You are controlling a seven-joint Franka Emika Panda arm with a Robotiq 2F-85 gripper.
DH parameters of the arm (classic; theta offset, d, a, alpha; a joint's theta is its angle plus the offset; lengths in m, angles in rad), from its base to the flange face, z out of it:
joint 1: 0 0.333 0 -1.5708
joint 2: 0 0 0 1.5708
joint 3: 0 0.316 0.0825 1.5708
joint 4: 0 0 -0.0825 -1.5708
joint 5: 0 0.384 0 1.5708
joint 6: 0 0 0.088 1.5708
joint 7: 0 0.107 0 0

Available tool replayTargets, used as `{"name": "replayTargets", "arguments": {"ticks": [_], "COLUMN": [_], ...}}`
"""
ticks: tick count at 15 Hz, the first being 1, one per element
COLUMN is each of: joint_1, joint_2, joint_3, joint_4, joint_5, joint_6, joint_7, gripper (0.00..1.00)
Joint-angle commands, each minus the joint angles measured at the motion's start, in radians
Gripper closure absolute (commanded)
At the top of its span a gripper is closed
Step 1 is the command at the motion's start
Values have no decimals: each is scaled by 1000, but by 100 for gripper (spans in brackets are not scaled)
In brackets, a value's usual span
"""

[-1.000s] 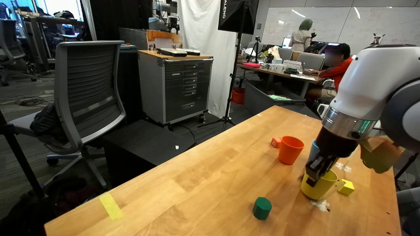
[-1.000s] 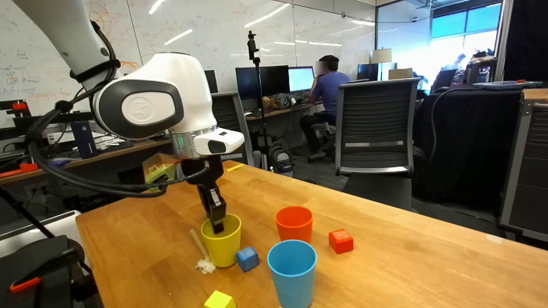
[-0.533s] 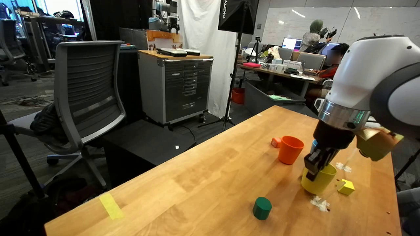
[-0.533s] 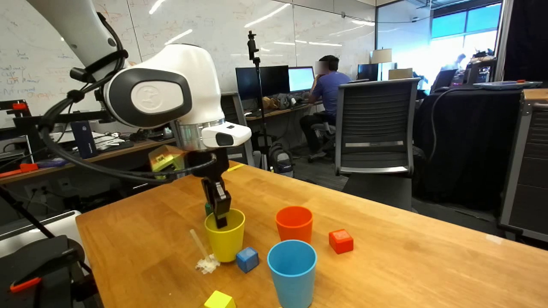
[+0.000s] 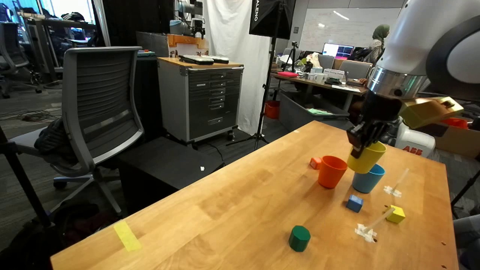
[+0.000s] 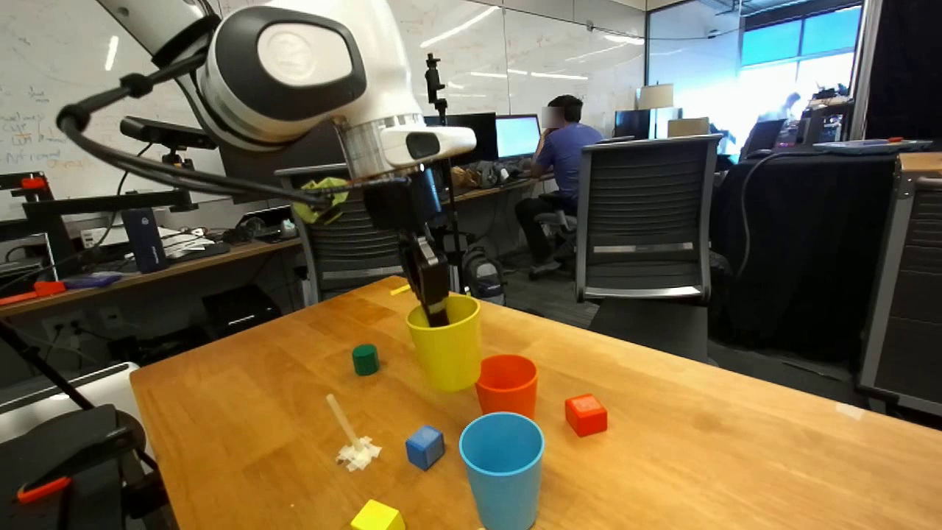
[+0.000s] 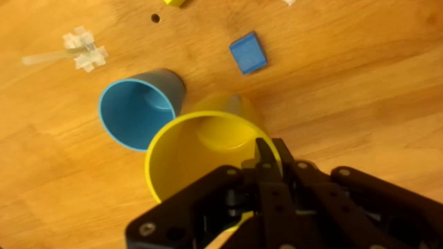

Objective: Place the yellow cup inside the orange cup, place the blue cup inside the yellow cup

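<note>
Our gripper [image 7: 270,142] was drawn in to a narrow pinch, one finger inside and one outside the rim of the yellow cup [image 6: 446,357]. We held the cup mouth up and clear of the table [image 5: 232,210]; the rim hold, we judged, left its base free to go down into another cup, though with one side gripped it might tip on touching. Near it, in both exterior views, stood the orange cup [image 5: 332,173], upright and open, which suited it to receive the yellow; we seemed to hang beside its mouth, not yet over it. Close by, also upright, stood the blue cup [image 7: 140,112], bare inside in the wrist view and free, we reckoned, because its turn came second. A little farther out lay a blue cube [image 6: 425,447], near the blue cup, and a red block [image 6: 586,414], on the far side of the orange one; neither seemed part of our job. Farther still, a green block [image 5: 299,238] stood well apart.
</note>
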Motion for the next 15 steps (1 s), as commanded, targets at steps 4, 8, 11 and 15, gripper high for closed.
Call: {"name": "replayTargets", "arguments": {"ticks": [4,8,11,15], "joint_1": [3,7,6,13], "joint_2": [-7,45,97,158], "joint_3": [0,-8,-8,-16], "joint_4": [91,147,182,217], "joint_5": [-49,-73,-44,-33], "joint_6": [-43,-34,-22,-10], "joint_7": [118,175,164,157], "gripper": [99,99,99,99]}}
